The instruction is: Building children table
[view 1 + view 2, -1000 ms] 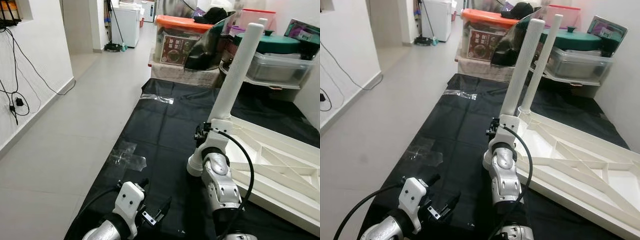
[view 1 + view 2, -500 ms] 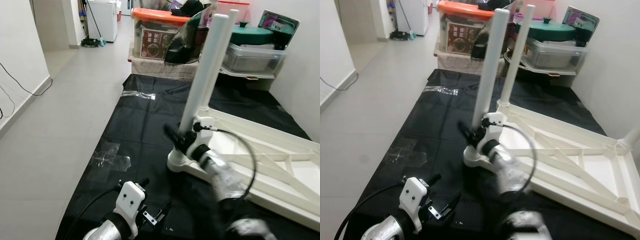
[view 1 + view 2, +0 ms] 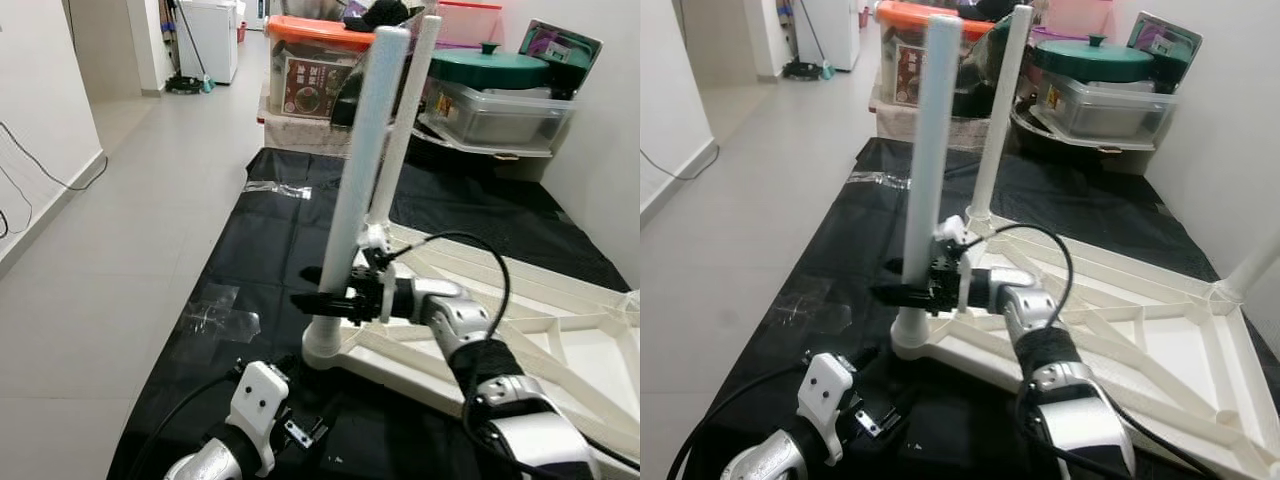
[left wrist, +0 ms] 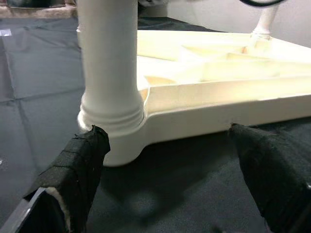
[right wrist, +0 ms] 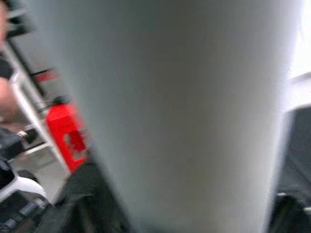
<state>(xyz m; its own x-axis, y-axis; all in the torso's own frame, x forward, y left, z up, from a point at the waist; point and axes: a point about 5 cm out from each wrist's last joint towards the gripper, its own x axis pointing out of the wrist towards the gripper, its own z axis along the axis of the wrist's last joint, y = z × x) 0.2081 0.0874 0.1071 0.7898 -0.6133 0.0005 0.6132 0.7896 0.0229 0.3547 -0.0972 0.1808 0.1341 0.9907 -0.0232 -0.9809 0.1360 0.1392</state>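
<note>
A white children's table [image 3: 560,345] lies upside down on a black mat [image 3: 265,235]. Its near leg [image 3: 362,170] stands upright at the near left corner, and a second leg [image 3: 410,100] rises behind it. A third leg [image 3: 1252,262] shows at the right. My right gripper [image 3: 318,298] reaches in from the right and is shut on the near leg low down; the right wrist view shows the leg [image 5: 170,97] between its fingers. My left gripper [image 3: 305,432] hovers open just above the mat, facing the leg's base [image 4: 111,116].
Storage boxes stand at the mat's far end: an orange-lidded box [image 3: 315,60] and a green-lidded container [image 3: 495,85]. A tiled floor [image 3: 130,220] runs along the left to a white wall with hanging cables [image 3: 40,180]. A tape patch [image 3: 222,315] sticks on the mat.
The camera has swung right. My right arm has swung round to the right side of the near leg and its gripper has closed around it. The left gripper stays low by the mat.
</note>
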